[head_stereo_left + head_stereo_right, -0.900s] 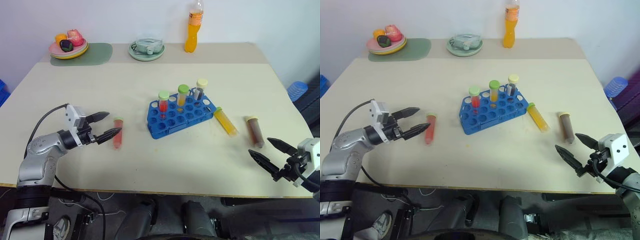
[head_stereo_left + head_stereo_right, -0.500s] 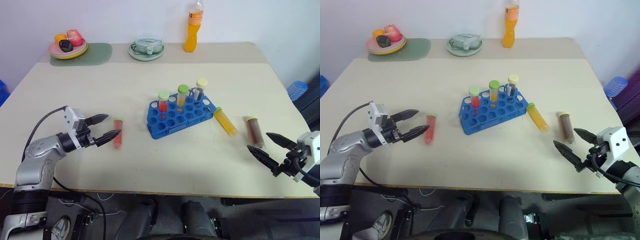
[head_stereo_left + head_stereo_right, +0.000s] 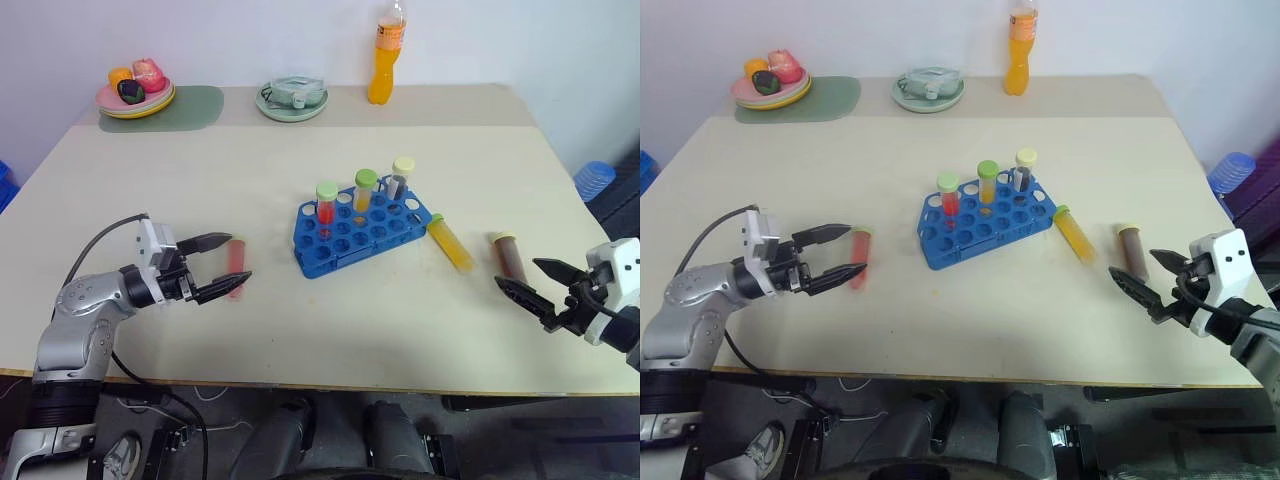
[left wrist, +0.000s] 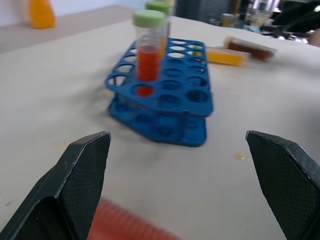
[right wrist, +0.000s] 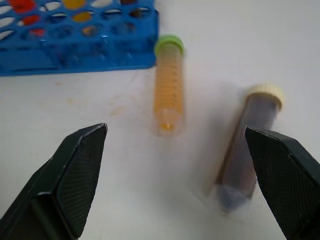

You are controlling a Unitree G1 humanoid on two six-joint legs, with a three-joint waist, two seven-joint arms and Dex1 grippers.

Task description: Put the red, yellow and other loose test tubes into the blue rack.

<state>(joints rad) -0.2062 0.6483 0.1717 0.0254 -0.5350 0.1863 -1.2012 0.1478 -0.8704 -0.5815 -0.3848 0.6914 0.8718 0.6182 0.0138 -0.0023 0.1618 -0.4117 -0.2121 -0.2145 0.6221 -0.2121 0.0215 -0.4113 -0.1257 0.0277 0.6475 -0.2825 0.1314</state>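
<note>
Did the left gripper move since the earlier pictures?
Yes. The left gripper has moved closer to the blue rack; its open fingers now straddle the red tube lying on the table.

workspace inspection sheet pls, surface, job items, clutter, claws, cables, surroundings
surface: beige table, faint stains near the rack
job's things: blue rack holds three upright tubes; red tube, yellow tube, brown tube lie loose
clutter: orange bottle, fruit plate, green dish at the far edge
grippers: left claw open astride the red tube; right claw open at the brown tube
cables: black cable on the left arm
surroundings: white wall, blue stool
</note>
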